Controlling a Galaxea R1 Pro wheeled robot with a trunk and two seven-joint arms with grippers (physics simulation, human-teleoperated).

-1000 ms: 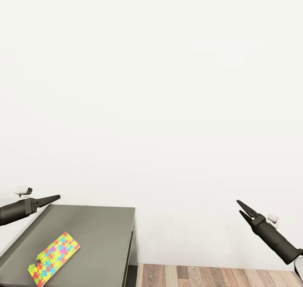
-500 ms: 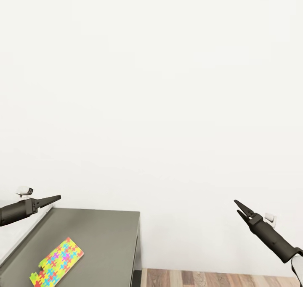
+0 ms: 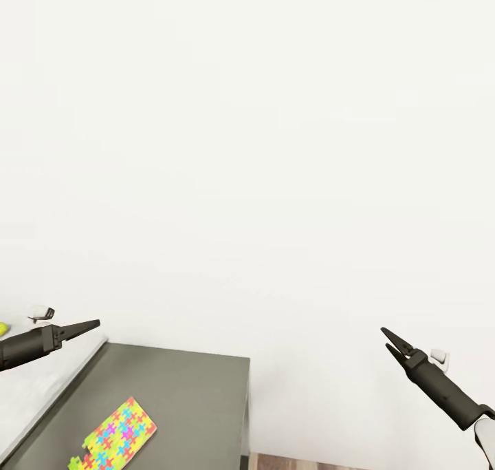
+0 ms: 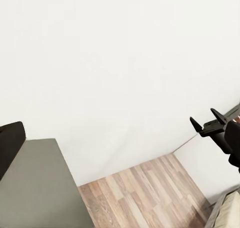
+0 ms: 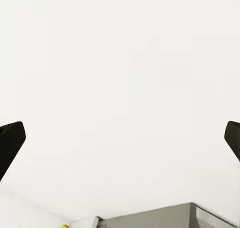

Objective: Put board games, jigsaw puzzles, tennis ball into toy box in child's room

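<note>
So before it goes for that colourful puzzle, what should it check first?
1. Jigsaw puzzle in sight: ok, it lies flat on the dark cabinet top.
2. Left pincer free: ok, nothing in it, and it is wide open.
3. Right pincer free: ok, wide open and empty, out over the floor.
4. Pincer above the puzzle: not ok, the left one is beyond the cabinet's far corner.
5. Toy box located: cannot tell.
6. Tennis ball spotted: ok, a yellow sliver at the edge of the head view.
</note>
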